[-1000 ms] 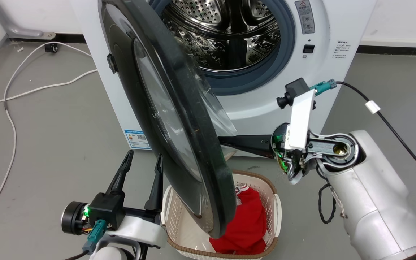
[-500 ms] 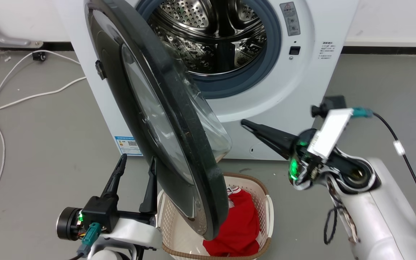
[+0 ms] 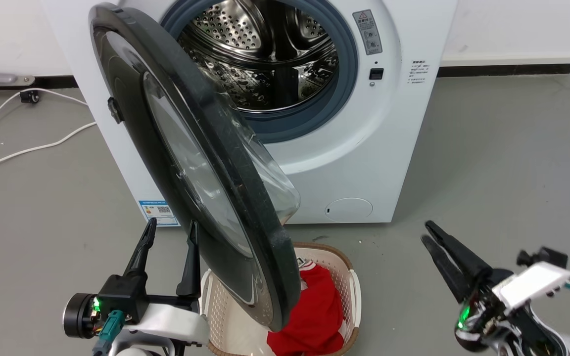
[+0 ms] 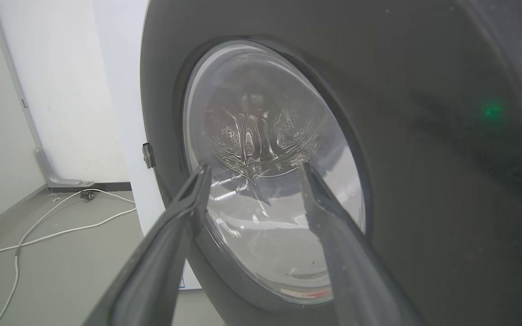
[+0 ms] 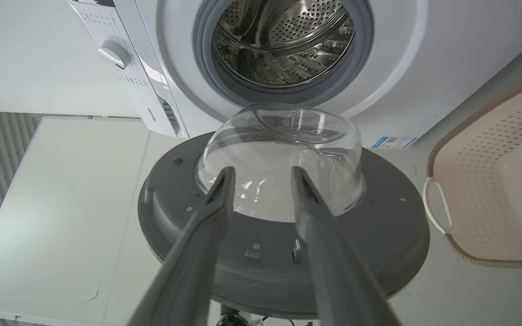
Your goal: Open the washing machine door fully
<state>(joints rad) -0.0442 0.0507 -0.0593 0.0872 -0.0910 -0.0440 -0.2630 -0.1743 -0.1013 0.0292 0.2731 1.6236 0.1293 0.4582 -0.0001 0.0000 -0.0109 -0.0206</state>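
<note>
Wide open but perhaps not yet at its limit, the washing machine door point(image 3: 186, 163) stands swung out on its left-hand hinge from the white washing machine point(image 3: 389, 148), nearly edge-on to the head camera, its lower rim hanging over a cream laundry basket point(image 3: 352, 296) that holds a red garment point(image 3: 322, 311). That leaves the steel drum point(image 3: 265, 49) and its blue-grey gasket fully exposed. The left end effector point(image 3: 173, 221) waits low at the door's outer face, just beside it and not touching, released, its two dark fingers point(image 4: 170, 235) spread and pointing up at the glass with nothing between them; placed there, it appears to stand in the path of any further swing and would likely need to give way. The right end effector point(image 3: 426, 232) is well apart from the door, low over the grey floor at the right, its forearm angled so the fingers aim back toward the door's inner side and bulging glass bowl; the wrist camera shows those fingers parted and empty too. With neither arm in contact, the door seems to hold its position by its own hinge. A white cable point(image 3: 32, 148) trails across the floor to the left of the machine
</note>
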